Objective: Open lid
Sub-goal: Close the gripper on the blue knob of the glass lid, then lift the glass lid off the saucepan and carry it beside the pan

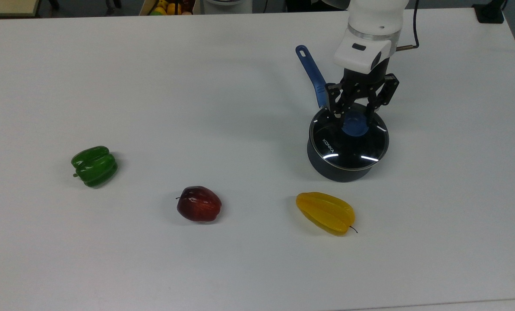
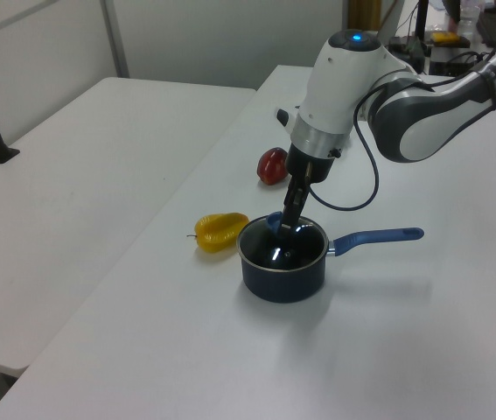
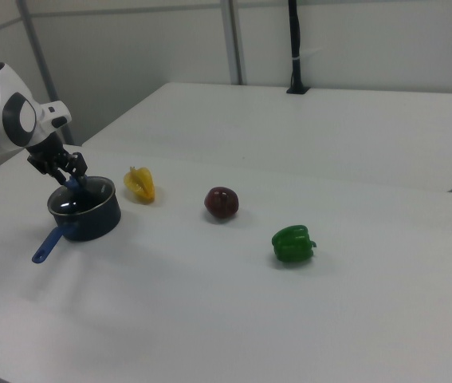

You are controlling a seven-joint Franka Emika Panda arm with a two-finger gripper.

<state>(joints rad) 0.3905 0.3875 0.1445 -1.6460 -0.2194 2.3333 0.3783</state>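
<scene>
Claw (image 1: 355, 117) stood straight above the lid (image 1: 349, 143), its fingers gripping the blue knob (image 1: 355, 125); the lid sat on the pan (image 1: 341, 169) near the worktop's (image 1: 197, 86) far edge.

White table (image 1: 197, 77) holds saucepan (image 1: 341, 166), starfruit (image 1: 325, 212), apple (image 1: 199, 204), pepper (image 1: 94, 166).
</scene>
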